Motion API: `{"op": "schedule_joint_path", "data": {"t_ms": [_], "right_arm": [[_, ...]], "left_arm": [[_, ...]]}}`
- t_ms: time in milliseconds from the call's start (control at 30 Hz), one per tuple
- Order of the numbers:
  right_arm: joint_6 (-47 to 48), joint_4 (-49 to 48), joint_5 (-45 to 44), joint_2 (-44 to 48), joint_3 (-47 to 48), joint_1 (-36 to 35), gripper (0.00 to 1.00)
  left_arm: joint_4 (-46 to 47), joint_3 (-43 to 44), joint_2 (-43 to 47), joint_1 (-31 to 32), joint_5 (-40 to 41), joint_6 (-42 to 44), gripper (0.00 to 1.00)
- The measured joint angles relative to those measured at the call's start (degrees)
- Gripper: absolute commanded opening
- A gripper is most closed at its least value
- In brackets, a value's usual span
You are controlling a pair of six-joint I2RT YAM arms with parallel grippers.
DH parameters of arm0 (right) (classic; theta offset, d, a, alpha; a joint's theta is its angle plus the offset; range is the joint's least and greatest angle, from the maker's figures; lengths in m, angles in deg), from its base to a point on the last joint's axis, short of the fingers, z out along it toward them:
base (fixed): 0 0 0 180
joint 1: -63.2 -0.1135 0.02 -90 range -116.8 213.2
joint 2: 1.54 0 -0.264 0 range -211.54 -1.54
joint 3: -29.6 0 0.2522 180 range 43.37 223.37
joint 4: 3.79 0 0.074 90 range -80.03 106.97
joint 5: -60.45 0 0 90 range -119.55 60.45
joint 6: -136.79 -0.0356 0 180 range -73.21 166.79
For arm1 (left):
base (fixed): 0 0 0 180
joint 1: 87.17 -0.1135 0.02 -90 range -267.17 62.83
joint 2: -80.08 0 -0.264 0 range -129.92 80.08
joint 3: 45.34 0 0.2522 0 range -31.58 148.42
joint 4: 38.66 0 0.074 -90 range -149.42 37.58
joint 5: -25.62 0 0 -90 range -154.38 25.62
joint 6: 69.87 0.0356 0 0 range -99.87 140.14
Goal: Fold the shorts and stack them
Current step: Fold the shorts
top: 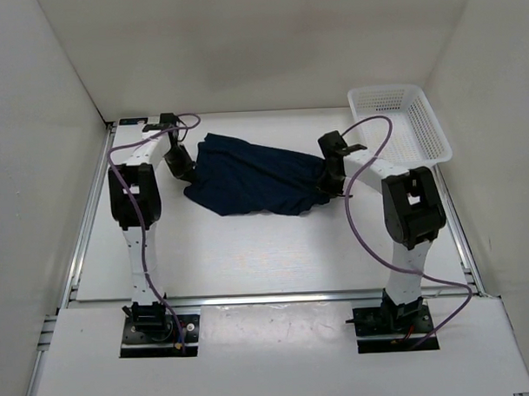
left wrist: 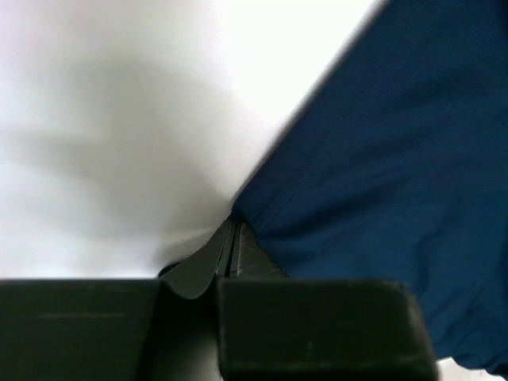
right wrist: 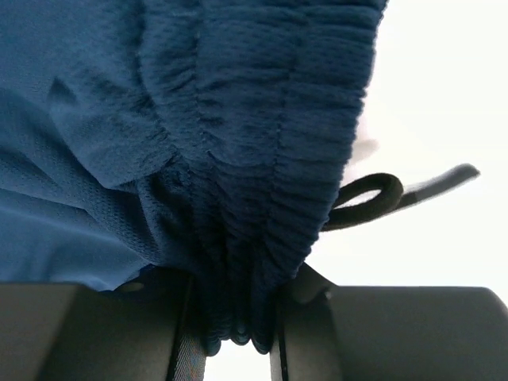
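A pair of dark navy-blue soft cloth shorts [top: 255, 177] lies crumpled on the far middle of the flat white table [top: 249, 251], stretched between the two arms, with its folds too dark in the overhead view to tell waistband from legs. At its left end the black two-finger left gripper [top: 184, 170] sits low against the cloth, and from above its fingertips are lost in shadow. The left wrist view settles it: the left gripper [left wrist: 232, 238] has its jaws pressed together with no gap, pinching one thin corner of the shorts [left wrist: 381, 159], though how much cloth lies between the pads is hidden by the fingers themselves. The rest of the garment runs off the right and top edges of that view, above blurred white table [left wrist: 119, 119]. At the other end, the right gripper [top: 332, 183] is half buried in fabric when seen from above. In its own camera the right gripper [right wrist: 234, 321] stands partly closed around a thick bunch of gathered, ribbed waistband [right wrist: 254, 159], which fills the space between the jaws and hides their inner faces. A dark looped drawstring [right wrist: 373, 198] pokes out to the right of the bunch, its far end blurred. A white perforated plastic basket [top: 436, 131] sits at the far right corner of the table, well apart from the shorts; its contents, if any, cannot be made out.
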Motion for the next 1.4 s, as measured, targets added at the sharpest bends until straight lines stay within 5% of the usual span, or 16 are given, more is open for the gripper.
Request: {"op": "schedule_joint_path", "data": {"t_ms": [367,400,467,500,600,633,700,733,867,1067,1167,1333,1400], "right_arm": [[1.09,4.52,-2.14,19.28,-21.73,-7.45,0.07],[0.87,5.14,-2.25,21.09,-23.37,-8.04,0.12],[0.52,6.99,-2.40,24.92,-26.32,-9.16,0.45],[0.09,7.96,-2.45,26.80,-27.54,-9.62,0.70],[-0.55,11.61,-3.19,31.39,-29.55,-10.14,0.98],[-0.66,13.00,-3.78,32.61,-29.64,-10.21,1.00],[-0.70,14.93,-5.03,35.01,-29.62,-10.36,1.00],[-0.70,15.98,-5.77,36.17,-29.49,-10.36,1.00],[-0.87,19.78,-8.79,38.82,-26.99,-10.36,1.00],[-0.94,20.68,-11.65,37.40,-20.92,-10.36,0.98],[-0.85,20.41,-12.17,35.43,-18.58,-10.23,0.89],[-0.02,19.19,-12.46,32.06,-15.78,-7.96,0.67],[0.39,17.88,-11.91,30.34,-15.08,-6.12,0.66]], "left_arm": [[2.82,-34.88,29.83,-1.99,5.16,-4.68,0.10],[2.95,-37.53,32.72,-1.99,5.49,-4.96,0.10],[2.69,-42.95,38.34,-1.75,5.99,-5.49,0.10],[2.49,-45.11,40.54,-1.60,6.08,-5.55,0.23],[1.53,-47.45,42.71,-0.90,6.12,-5.11,0.47],[1.42,-47.45,42.53,-0.66,6.19,-5.05,0.56],[0.96,-47.01,42.03,-0.15,6.56,-4.90,0.77],[0.15,-46.05,41.48,0.28,6.88,-5.01,0.77],[-1.09,-38.75,38.42,1.79,7.72,-4.83,0.54],[-0.76,-21.09,26.10,3.98,7.26,-2.93,0.68],[-0.42,-15.32,18.25,4.39,5.35,-2.19,0.71],[-1.57,-14.05,9.14,4.68,1.95,-1.38,0.67],[-2.84,-13.77,7.82,4.72,0.87,-1.29,0.55]]}}
